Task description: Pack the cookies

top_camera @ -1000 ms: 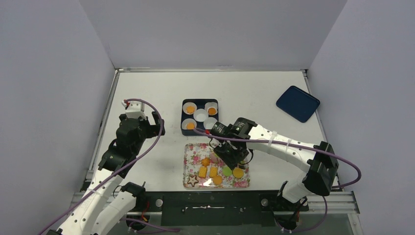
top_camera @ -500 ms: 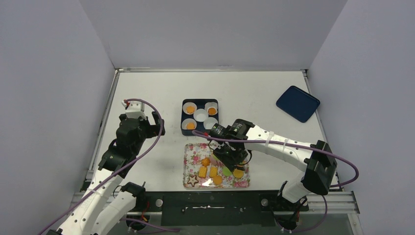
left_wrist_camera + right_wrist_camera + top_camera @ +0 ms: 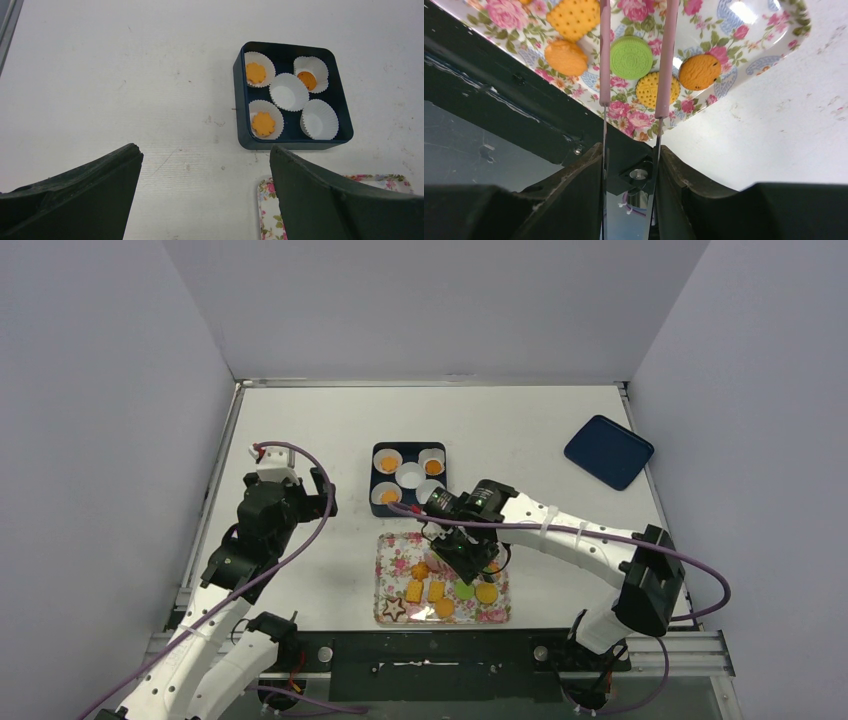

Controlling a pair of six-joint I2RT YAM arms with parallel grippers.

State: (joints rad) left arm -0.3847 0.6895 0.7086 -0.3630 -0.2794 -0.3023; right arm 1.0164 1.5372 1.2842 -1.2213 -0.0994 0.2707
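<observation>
White tabletop [image 3: 300, 430] between pale walls is occupied by a floral tray [image 3: 388, 545] on which most cookies [image 3: 436, 592] are laid — three more are seated in paper cups [image 3: 288, 91] inside the dark blue box [image 3: 240, 100]. Pink-tipped tweezers [image 3: 666, 60] are clamped in the right gripper [image 3: 630, 150], their tips parted either side of a green cookie [image 3: 631, 50] — the left gripper [image 3: 205, 165] is held spread wide and empty, left of the box.
</observation>
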